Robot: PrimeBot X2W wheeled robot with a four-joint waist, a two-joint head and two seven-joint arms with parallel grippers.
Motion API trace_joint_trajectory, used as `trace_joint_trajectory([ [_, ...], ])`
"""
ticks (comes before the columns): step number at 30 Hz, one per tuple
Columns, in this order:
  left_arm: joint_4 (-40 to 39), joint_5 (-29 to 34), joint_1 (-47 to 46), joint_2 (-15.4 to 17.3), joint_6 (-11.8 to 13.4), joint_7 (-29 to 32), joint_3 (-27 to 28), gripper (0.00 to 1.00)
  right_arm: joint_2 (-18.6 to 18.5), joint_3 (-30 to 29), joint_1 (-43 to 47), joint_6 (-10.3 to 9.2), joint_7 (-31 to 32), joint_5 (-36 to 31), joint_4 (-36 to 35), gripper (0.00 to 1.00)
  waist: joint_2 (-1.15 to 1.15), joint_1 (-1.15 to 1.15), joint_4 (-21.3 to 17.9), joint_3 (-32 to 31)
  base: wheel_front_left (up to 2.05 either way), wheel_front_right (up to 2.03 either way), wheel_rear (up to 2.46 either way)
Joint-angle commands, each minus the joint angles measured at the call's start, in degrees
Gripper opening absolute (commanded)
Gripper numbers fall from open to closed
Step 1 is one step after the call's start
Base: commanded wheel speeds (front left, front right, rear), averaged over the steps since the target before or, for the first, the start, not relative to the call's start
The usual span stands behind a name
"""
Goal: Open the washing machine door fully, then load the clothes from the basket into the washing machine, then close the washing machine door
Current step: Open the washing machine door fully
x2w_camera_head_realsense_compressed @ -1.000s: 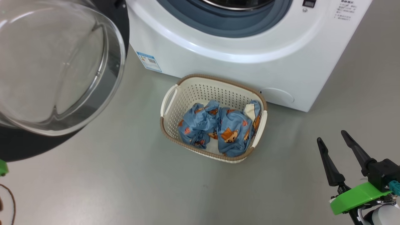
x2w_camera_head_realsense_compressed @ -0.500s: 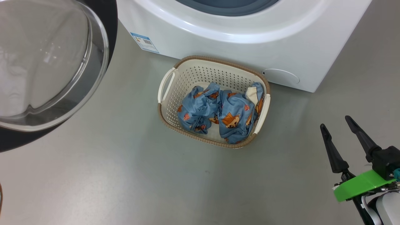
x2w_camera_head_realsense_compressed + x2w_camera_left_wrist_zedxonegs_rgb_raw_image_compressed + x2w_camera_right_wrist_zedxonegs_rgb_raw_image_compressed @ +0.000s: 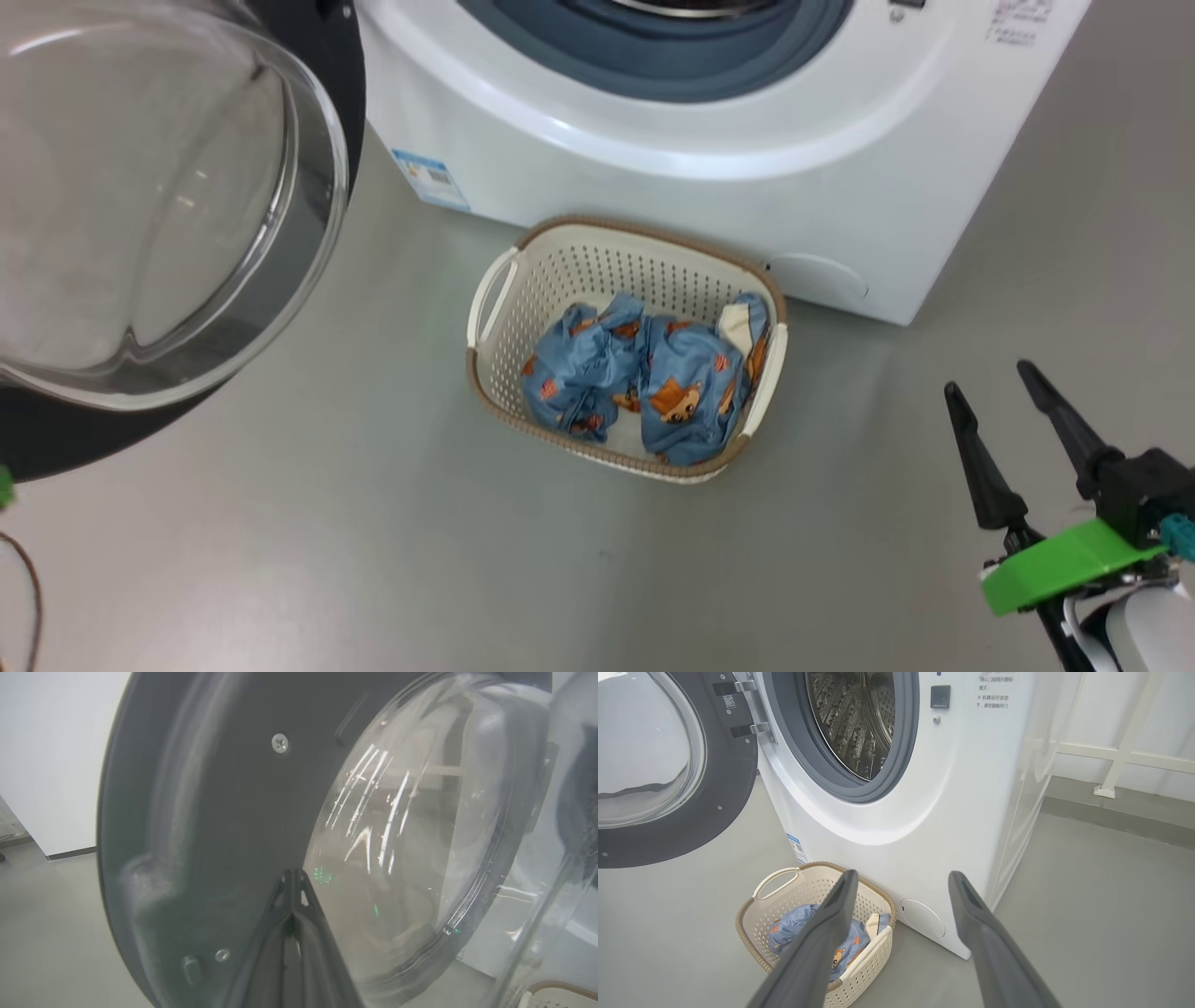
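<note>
Risk: your pinched-shut left fingers (image 3: 268, 952) are crowding the washing machine door (image 3: 210, 788), possibly nudging it closed; right fingers (image 3: 980, 471) are gaping wide, empty.

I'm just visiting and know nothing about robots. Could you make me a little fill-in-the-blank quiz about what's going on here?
1. The round door of the washing machine is swung ____.
2. The clothes in the basket are mostly ____ in colour.
3. The right gripper holds ____.
4. The left gripper, facing the door's inner side, is ____ tight.

Missing words: open; blue; nothing; shut.
</note>
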Motion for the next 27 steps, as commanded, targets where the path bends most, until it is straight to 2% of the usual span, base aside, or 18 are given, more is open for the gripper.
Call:
trace_joint_trajectory([
  [1, -2.88, 1.12, 2.25, 2.53, -0.44, -0.36, 2.32, 0.00, -0.02, 0.61, 1.59, 0.25, -0.70, 0.09, -1.11, 1.00, 0.00, 0.00, -0.78, -2.95, 0.00, 0.00, 0.00],
  [6, -8.54, 2.84, 6.66, -0.39, -2.25, -0.36, 3.76, 0.02, 1.03, -0.06, 3.41, 0.25, -0.70, 0.16, -1.27, 1.00, 0.00, 0.00, -1.42, -5.80, 0.00, 0.00, 0.00],
  [8, -12.50, 3.98, 10.34, -2.71, -3.62, -0.36, 4.88, 0.33, 1.68, -0.30, 4.61, 0.25, -0.70, 0.18, -1.39, 1.00, 0.00, 0.00, -2.16, -7.70, 0.00, 0.00, 0.00],
  [9, -13.79, 4.16, 11.48, -3.48, -4.15, -0.36, 5.39, 0.43, 1.88, -0.39, 5.02, 0.25, -0.70, 0.18, -1.44, 1.00, 0.00, 0.00, -2.45, -8.27, 0.00, 0.00, 0.00],
  [10, -13.79, 4.16, 11.48, -3.48, -4.15, -0.36, 5.39, 0.43, 1.88, -0.39, 5.02, 0.25, -0.70, 0.18, -1.44, 1.00, 0.00, 0.00, -2.45, -8.27, 0.00, 0.00, 0.00],
  [11, -14.98, 4.48, 12.65, -4.26, -4.67, -0.36, 5.68, 0.53, 2.07, -0.56, 5.44, 0.25, -0.70, 0.18, -1.51, 1.00, 0.00, 0.00, -2.71, -8.82, 0.00, 0.00, 0.00],
  [13, -17.35, 5.04, 14.80, -5.84, -5.71, -0.36, 6.03, 0.95, 2.39, -0.74, 6.25, 0.25, -0.70, 0.25, -1.59, 1.00, 0.00, 0.00, -3.31, -9.77, 0.00, 0.00, 0.00],
  [14, -18.43, 5.24, 15.81, -6.70, -6.26, -0.36, 5.97, 1.00, 2.54, -0.87, 6.59, 0.25, -0.70, 0.24, -1.65, 1.00, 0.00, 0.00, -3.61, -10.14, 0.00, 0.00, 0.00],
  [19, -22.19, 5.79, 19.41, -9.95, -8.16, -0.36, 5.21, 1.00, 3.22, -1.20, 7.64, 0.25, -0.70, 0.18, -1.87, 1.00, 0.00, 0.00, -5.59, -11.26, 0.00, 0.00, 0.00],
  [27, -25.66, 5.95, 22.86, -13.20, -9.32, -0.36, 1.99, 1.00, 4.29, -1.55, 8.32, 0.25, -0.70, 0.11, -2.00, 1.00, 0.00, 0.00, -10.77, -12.11, 0.00, 0.00, 0.00],
])
